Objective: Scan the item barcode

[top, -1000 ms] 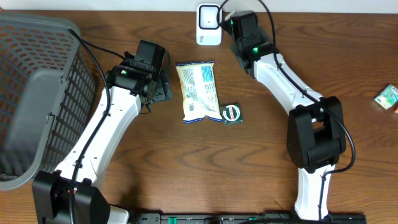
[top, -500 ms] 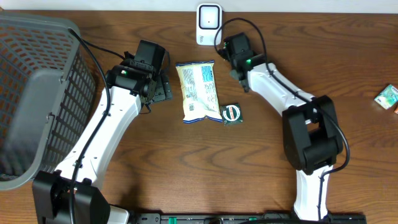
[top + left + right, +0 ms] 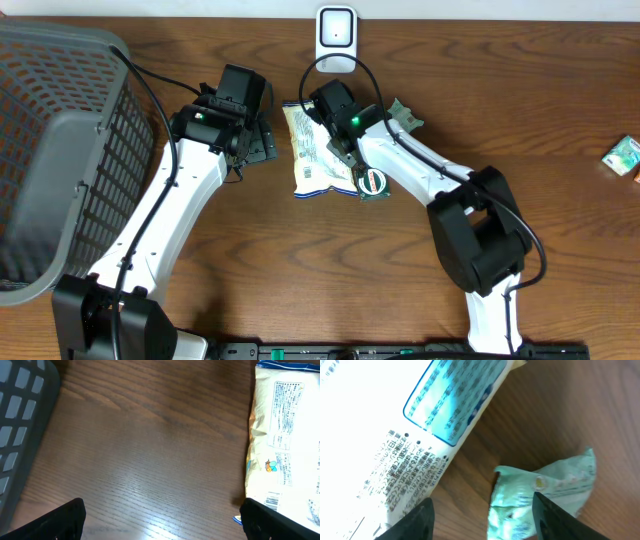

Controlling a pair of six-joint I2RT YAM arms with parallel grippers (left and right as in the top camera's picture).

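Observation:
A white barcode scanner (image 3: 337,38) stands at the table's far edge. Below it lies a white and yellow snack bag (image 3: 315,160), back side up. The left wrist view shows a barcode on this bag (image 3: 287,445) near its lower edge. My right gripper (image 3: 330,105) hovers over the bag's upper right corner with its jaws apart. A crumpled light green packet (image 3: 403,113) lies on the wood just right of that arm. In the right wrist view the packet (image 3: 545,485) shows beneath the open right gripper (image 3: 482,510), beside the bag (image 3: 395,425). My left gripper (image 3: 262,140) stands open and empty left of the bag.
A grey mesh basket (image 3: 60,150) fills the left side and shows at the edge of the left wrist view (image 3: 20,420). A small square dark green packet (image 3: 372,181) lies at the bag's lower right corner. A small green box (image 3: 625,155) sits far right.
My right gripper swung from the scanner down and left to above the bag, and its jaws opened. The light green packet now lies on the table. The left arm stayed still.

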